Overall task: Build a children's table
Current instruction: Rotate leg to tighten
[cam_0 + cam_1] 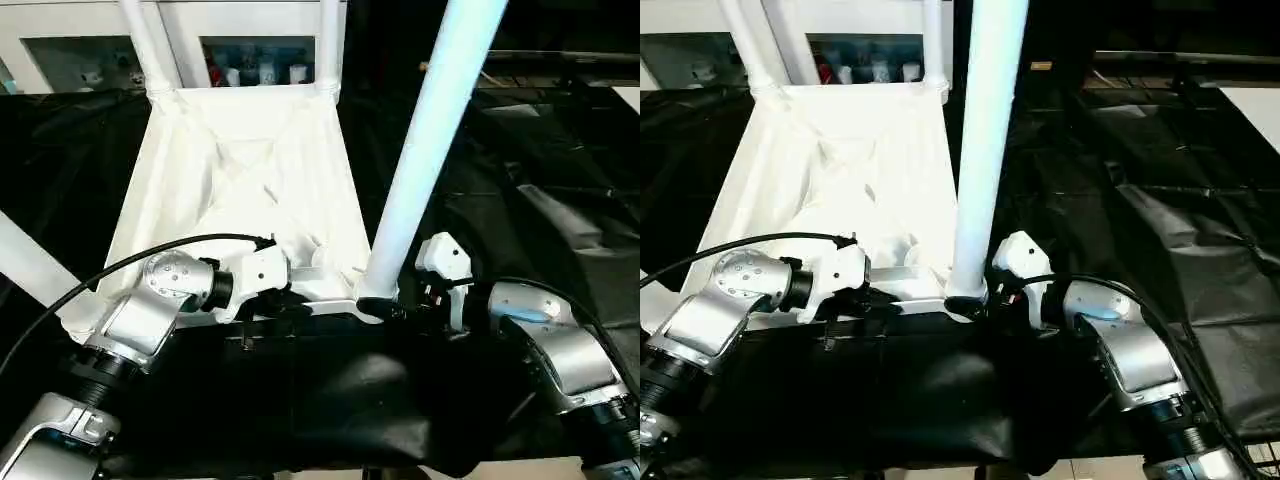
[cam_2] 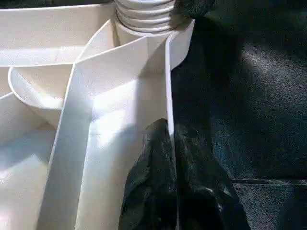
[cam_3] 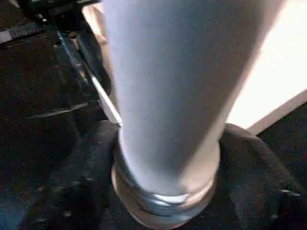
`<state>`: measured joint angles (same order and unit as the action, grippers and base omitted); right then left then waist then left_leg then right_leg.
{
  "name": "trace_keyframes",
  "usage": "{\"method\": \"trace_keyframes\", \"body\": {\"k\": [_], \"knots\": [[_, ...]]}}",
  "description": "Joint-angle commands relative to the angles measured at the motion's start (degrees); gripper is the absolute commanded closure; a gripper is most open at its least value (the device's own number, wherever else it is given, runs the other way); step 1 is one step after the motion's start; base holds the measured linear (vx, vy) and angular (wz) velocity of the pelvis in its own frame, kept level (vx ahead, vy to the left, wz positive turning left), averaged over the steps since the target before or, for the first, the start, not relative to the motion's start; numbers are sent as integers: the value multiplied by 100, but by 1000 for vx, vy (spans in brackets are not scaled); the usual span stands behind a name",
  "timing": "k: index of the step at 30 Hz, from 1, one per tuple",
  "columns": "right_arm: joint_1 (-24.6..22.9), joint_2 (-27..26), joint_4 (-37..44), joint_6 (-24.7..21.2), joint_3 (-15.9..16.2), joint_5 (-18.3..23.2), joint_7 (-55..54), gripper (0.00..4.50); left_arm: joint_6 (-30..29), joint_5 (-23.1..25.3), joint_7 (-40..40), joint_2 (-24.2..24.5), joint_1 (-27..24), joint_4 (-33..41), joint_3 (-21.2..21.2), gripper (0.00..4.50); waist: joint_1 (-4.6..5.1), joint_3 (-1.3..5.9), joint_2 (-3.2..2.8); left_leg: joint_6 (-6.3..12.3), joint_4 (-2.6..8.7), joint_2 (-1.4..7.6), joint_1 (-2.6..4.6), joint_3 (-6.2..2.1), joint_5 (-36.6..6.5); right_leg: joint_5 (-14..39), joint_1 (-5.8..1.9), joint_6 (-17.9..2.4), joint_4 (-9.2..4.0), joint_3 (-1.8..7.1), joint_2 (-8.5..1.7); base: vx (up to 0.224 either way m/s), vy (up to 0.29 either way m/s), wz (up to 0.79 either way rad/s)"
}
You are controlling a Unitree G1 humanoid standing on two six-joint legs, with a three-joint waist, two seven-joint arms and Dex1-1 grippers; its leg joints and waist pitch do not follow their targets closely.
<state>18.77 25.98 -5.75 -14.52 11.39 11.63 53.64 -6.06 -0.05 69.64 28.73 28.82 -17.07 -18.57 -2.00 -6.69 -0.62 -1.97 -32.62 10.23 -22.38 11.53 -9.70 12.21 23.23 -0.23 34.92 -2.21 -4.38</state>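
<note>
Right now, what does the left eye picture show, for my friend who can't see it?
The robot's right gripper is around the base of a white leg standing in the upside-down tabletop's near corner. Its left gripper pinches the tabletop's near edge.

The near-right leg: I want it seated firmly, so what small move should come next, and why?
Probably close the right gripper on the leg base and twist it. Its fingers flank the leg, threads still show above the socket, and the left gripper pinches the tabletop rim.
</note>
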Motion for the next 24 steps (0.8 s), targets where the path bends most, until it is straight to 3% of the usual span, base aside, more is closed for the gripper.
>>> {"method": "trace_keyframes", "body": {"k": [1, 13, 15, 17, 19, 22, 24], "knots": [[94, 28, -99, 44, -42, -23, -32, 157, -14, 79, 172, 3, -133, -62, -271, 450, -18, 355, 25, 696, 297, 307, 128, -123, -465, -448, -296, -1770, -286, 254, -370, 0, 0, 0], [-21, -261, -267, 97, -141, -58, -426, 183, -142, 157, -78, -142, -141, -201, -281, 450, -4, 329, 17, 668, 309, 305, 126, -126, -568, -280, -282, -1771, -304, 249, -369, 0, 0, 0], [-17, -391, -388, 89, -209, -105, -693, 183, -216, 201, -249, -254, -117, -294, -276, 450, 8, 308, 14, 552, 332, 313, 147, -122, -817, 125, -262, -1739, -353, 257, -375, 0, 0, 0], [-35, -676, -547, 22, -306, -186, -1226, 183, -339, 290, -551, -496, -65, -448, -308, 450, 26, 286, 19, 271, 375, 310, 157, -139, -1160, 896, -253, -1577, -429, 266, -390, 0, 0, 0], [-35, -910, -633, -67, -363, -243, -1629, 183, -462, 351, -775, -699, -7, -550, -342, 450, 38, 272, 20, 184, 398, 303, 150, -152, -1290, 1201, -246, -1469, -459, 262, -391, 0, 0, 0], [89, -1446, -928, -283, -500, -484, -2729, 183, -706, 524, -1302, -1154, 174, -829, -425, 450, 44, 235, 23, -41, 434, 288, 203, -164, -1699, 2083, -168, -1164, -568, 278, -396, 0, 0, 0], [249, -1819, -1201, -439, -651, -587, -3496, 183, -841, 642, -1692, -1469, 339, -1077, -455, 450, 60, 226, 28, -157, 462, 269, 187, -207, -1871, 2571, -175, -966, -593, 269, -407, 0, 0, 0]]}}
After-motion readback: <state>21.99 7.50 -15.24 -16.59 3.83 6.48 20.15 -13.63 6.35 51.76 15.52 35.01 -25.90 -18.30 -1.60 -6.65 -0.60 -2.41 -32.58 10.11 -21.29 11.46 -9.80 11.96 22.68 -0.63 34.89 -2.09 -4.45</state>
